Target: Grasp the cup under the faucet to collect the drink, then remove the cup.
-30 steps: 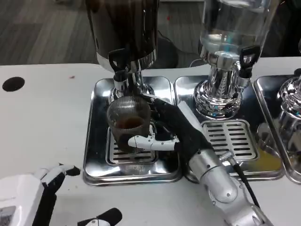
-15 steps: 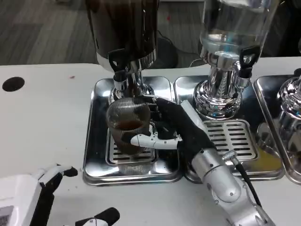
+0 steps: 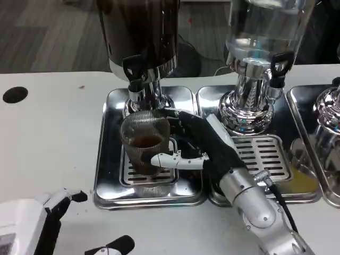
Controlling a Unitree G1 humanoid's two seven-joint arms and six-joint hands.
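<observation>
Already the first half of the task looks under way: the right robot hand (image 3: 199, 143) is open around the cup (image 3: 145, 142), not yet gripping it, a white finger crossing its front and dark fingers closing on its right side, and the cup holds a shallow pool of dark drink. The cup sits on the grated drip tray (image 3: 150, 190) directly below the faucet (image 3: 137, 85) of the dark dispenser (image 3: 139, 32), toward the far edge of the desk (image 3: 48, 138), a little left of its middle. Whether liquid is running from the faucet at this instant is too fine to tell. What remains, as I judge it, is to close the hand, finish collecting and then draw the cup out from under the spout and off the tray.

The left robot hand (image 3: 58, 204) waits at the near left corner of the desk, holding nothing, its fingers apart.

The desk is white and smooth, with a black round mark (image 3: 14, 94) near its left edge. Just right of the first tray stands a second drip tray (image 3: 260, 159) under a clear dispenser (image 3: 263, 32), and a third chrome stand (image 3: 326, 133) shows at the right edge. Beyond the far edge lies a grey floor (image 3: 48, 32).
</observation>
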